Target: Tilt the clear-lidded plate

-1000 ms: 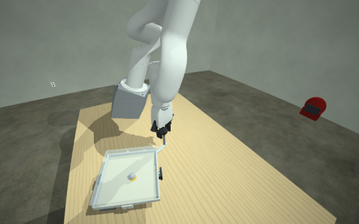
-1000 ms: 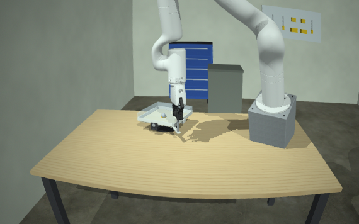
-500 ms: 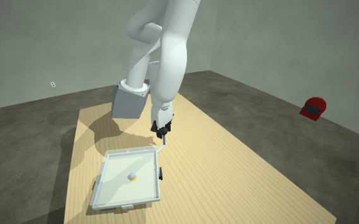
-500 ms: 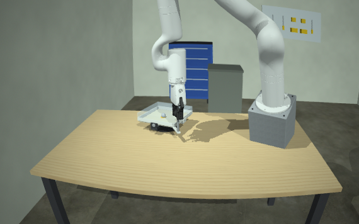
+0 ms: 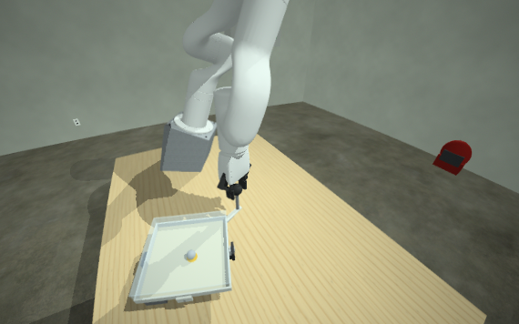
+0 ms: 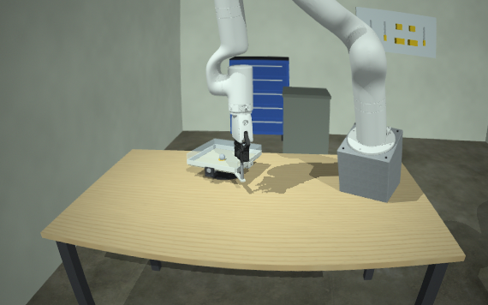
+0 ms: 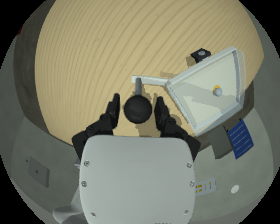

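Gripper [image 7: 138, 111] released, fingers spread either side of the knob [image 7: 138, 108], apparently not touching. Ball [image 5: 191, 254] sits on the spot [image 5: 192, 258], mid-plate [image 5: 154, 264]. Risk: a finger brushing the knob on withdrawal could tip the plate and roll the ball off.

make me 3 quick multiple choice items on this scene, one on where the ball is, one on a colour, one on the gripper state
1. Where is the steel ball?
A. on the printed spot
B. in a plate corner
C. on the table

2. What colour is the printed spot?
A. blue
B. orange-yellow
C. green

3. How does the gripper stand at the handle knob?
A. clamped on it
B. open around it
C. far off

Answers: 1 A, the ball covers part of the spot; 2 B, orange-yellow rim shows beneath the ball; 3 B, gaps separate both fingers from the knob.
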`<state>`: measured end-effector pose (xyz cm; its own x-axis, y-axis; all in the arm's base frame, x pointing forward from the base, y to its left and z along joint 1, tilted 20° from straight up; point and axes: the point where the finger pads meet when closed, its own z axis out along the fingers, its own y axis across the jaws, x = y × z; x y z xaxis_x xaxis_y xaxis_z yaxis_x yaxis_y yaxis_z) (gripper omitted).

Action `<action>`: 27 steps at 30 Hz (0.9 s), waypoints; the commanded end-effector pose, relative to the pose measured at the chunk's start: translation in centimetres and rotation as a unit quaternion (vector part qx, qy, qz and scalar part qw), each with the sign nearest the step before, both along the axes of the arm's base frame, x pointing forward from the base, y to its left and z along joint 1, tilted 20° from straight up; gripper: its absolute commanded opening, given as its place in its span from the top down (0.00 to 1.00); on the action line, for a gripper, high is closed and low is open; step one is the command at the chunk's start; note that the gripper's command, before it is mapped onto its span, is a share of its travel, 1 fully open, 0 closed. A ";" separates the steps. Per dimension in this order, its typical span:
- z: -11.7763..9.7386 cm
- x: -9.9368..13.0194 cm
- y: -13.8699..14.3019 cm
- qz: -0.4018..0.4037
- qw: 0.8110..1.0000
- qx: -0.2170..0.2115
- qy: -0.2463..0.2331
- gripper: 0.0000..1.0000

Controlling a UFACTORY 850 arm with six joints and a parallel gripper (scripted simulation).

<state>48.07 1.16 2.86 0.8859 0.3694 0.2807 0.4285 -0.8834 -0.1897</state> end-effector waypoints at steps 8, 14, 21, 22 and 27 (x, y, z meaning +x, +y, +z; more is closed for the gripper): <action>1.1 -0.1 -0.3 0.000 1.000 0.000 -0.001 0.39; 2.1 -0.3 -0.6 0.000 1.000 0.000 -0.001 0.39; 2.9 -0.5 -0.9 0.000 1.000 0.000 -0.001 0.39; 3.1 -0.5 -1.0 0.000 1.000 0.000 -0.001 0.39; 3.9 -0.7 -1.2 0.000 1.000 0.000 -0.001 0.39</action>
